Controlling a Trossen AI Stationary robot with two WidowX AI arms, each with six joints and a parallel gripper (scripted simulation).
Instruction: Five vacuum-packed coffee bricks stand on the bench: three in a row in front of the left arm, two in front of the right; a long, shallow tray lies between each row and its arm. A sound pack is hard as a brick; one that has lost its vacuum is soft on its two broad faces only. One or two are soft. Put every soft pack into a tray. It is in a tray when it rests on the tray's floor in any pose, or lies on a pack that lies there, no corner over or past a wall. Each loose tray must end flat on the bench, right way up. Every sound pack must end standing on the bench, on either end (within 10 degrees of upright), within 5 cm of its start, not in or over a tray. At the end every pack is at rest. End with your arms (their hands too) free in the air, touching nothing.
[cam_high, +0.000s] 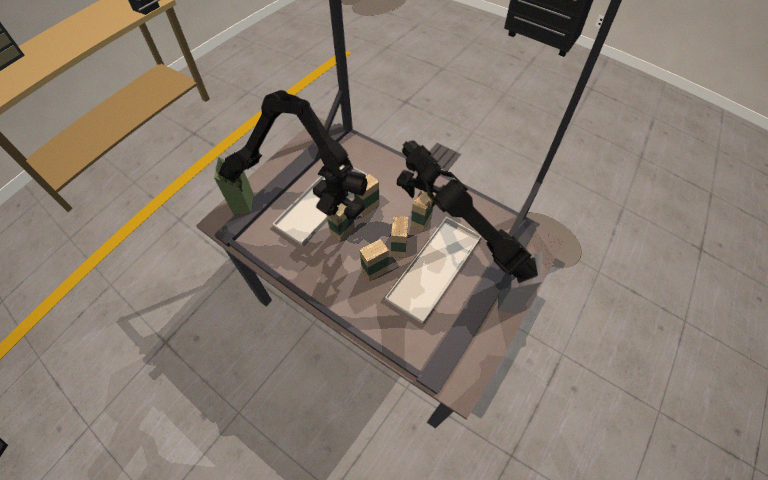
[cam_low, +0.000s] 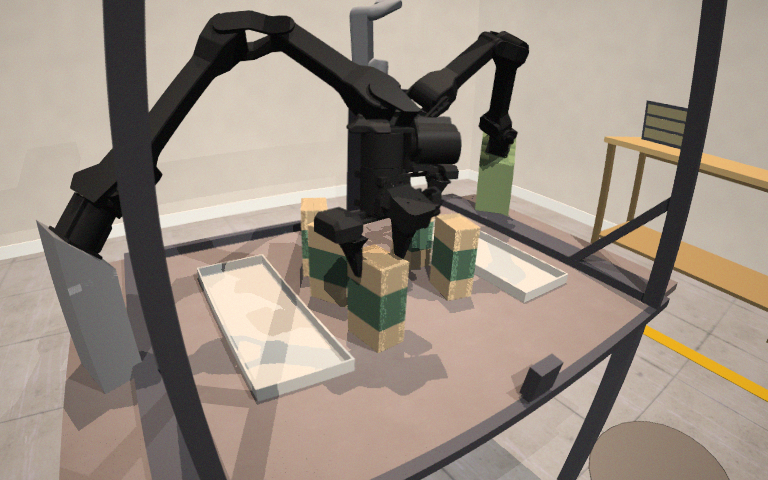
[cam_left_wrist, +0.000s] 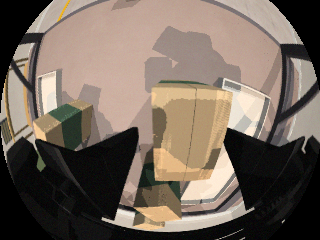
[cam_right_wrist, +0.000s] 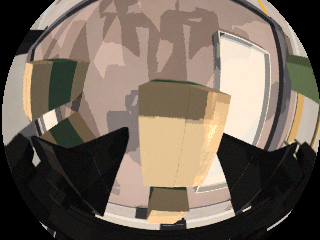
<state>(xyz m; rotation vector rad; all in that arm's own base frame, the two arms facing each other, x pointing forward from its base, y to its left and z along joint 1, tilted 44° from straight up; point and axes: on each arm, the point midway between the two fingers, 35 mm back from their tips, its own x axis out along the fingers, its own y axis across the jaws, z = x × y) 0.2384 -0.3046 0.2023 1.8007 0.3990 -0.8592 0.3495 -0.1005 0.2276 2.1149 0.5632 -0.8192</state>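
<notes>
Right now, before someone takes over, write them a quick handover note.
Left gripper: open, at an end pack of the three.
Right gripper: open, over one pack of the two.
Done: nothing binned; all five stand outside both trays.
Left: tray soft ones, keep sound ones standing, free both arms. Which are soft doesn't show.
</notes>
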